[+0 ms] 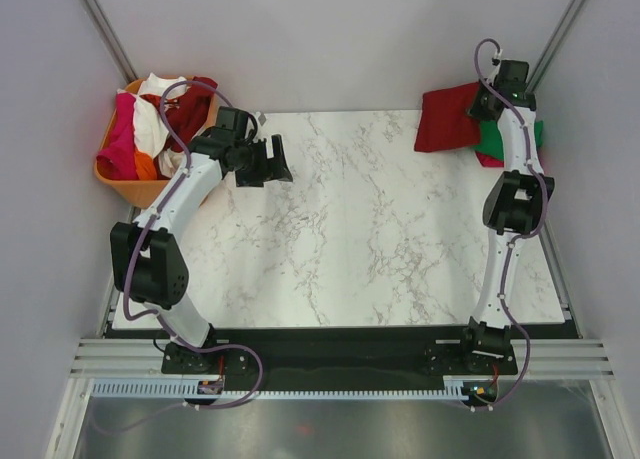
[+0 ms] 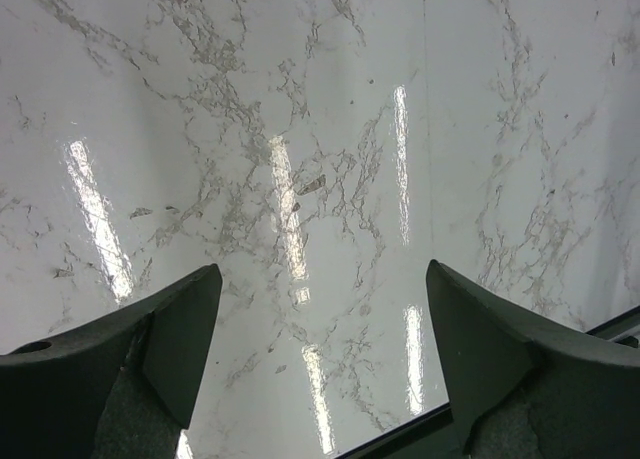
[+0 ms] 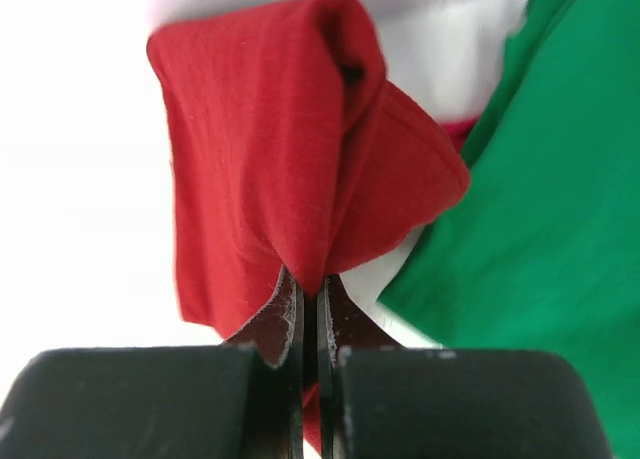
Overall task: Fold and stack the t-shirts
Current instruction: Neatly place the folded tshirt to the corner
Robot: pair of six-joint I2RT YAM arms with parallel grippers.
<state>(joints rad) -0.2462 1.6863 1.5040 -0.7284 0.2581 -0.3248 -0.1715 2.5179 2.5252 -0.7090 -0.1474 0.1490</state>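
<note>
1. Your left claw (image 1: 265,164) (image 2: 322,267) hangs over the marble table (image 1: 370,229) (image 2: 300,129) with its jaws spread wide and nothing between them.
2. Ahead of that claw and to its right the tabletop is bare marble all the way across. In the left wrist view a dark table edge (image 2: 420,429) cuts the lower right corner, close under the right-hand finger.
3. Just behind and to the left of the left claw, the orange basket (image 1: 135,191) sits in the far-left corner, near the side wall (image 1: 40,179). It is heaped with a pink-red shirt (image 1: 120,139), a white shirt (image 1: 150,119), an orange shirt (image 1: 145,166) and a dark red shirt (image 1: 195,104). The arm's cable loops above the heap.
4. Your right claw (image 1: 488,104) (image 3: 305,284) is tucked into the far-right corner, with the corner post (image 1: 560,29) close beside it. There is little room there.
5. Its jaws are pressed together on a fold of the dark red t-shirt (image 1: 448,119) (image 3: 270,179). The cloth bunches up straight ahead of the fingertips and spreads to the claw's left, with one corner past the table's far edge.
6. The green t-shirt (image 1: 492,134) (image 3: 540,199) lies just to the right of the claw, beside the dark red one. A sliver of a pink-red t-shirt (image 1: 488,160) (image 3: 458,131) shows beside them.
</note>
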